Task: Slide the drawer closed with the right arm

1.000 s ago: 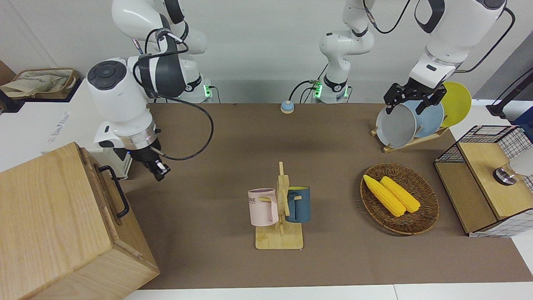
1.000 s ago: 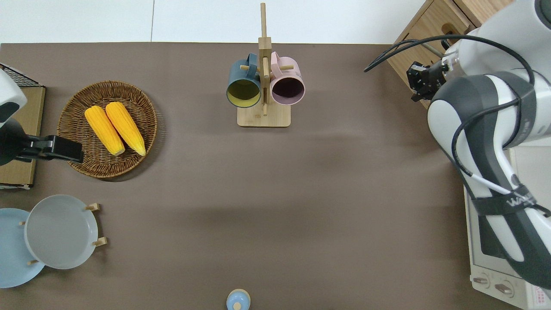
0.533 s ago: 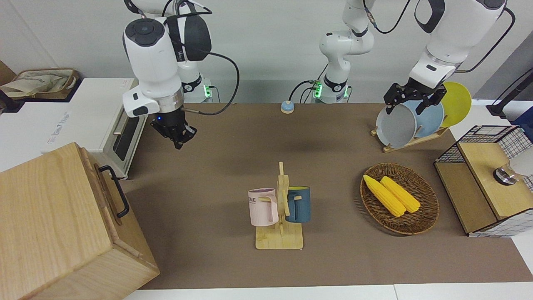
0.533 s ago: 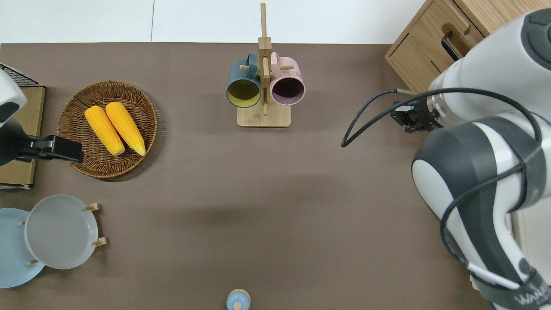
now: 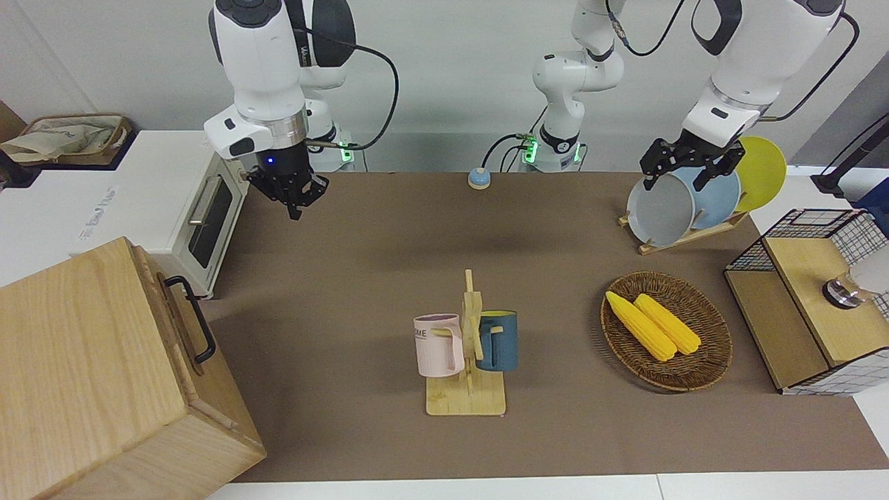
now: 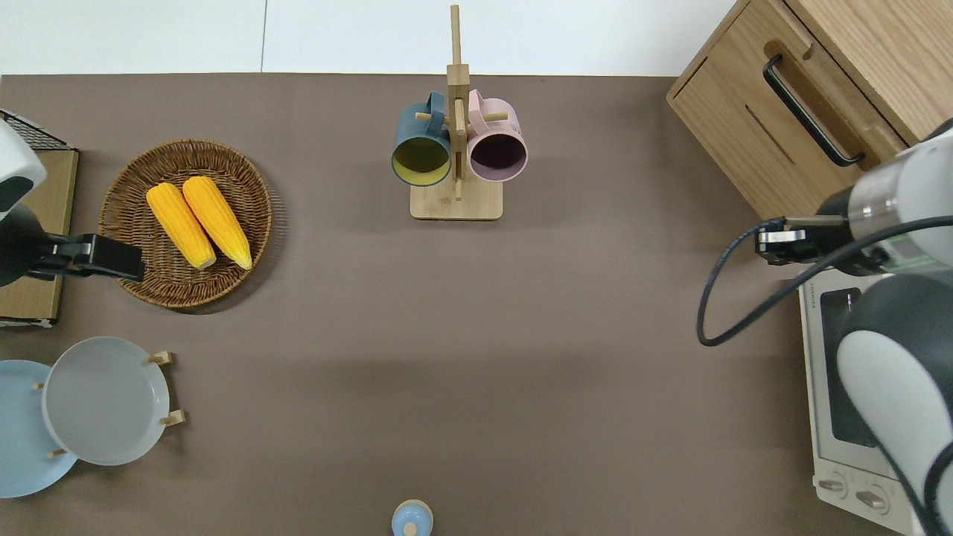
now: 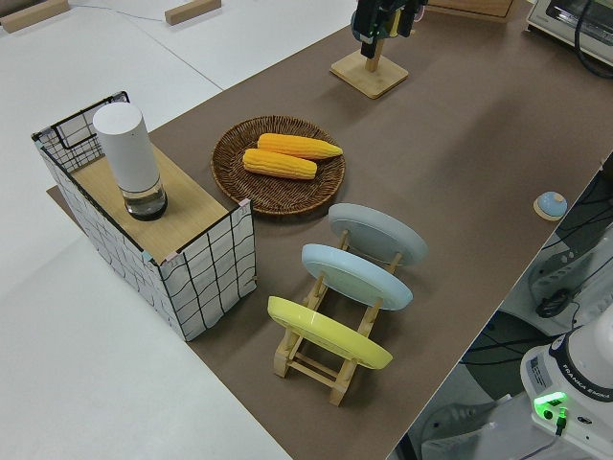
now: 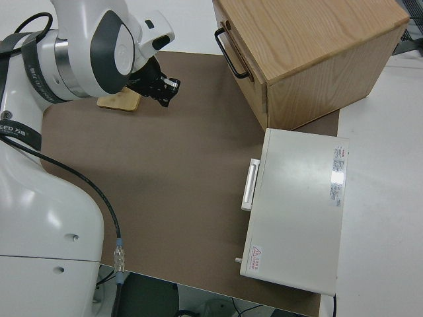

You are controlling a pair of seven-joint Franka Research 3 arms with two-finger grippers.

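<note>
Over bare counter (image 6: pixel 566 313) near the oven (image 5: pixel 208 222), the right gripper (image 5: pixel 292 201) hangs empty, fingers nearly together; the drawer (image 6: pixel 774 123) looks flush, its closing apparently done.

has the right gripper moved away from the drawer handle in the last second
Yes. The right gripper has risen and pulled back toward the robots, from beside the drawer handle to in front of the white oven, over the table.

Pale matt wood drawer (image 6: pixel 774 123) — black metal handle (image 6: pixel 810 112); glossy white oven (image 8: pixel 301 208); matt brown table cover (image 6: pixel 476 335)
</note>
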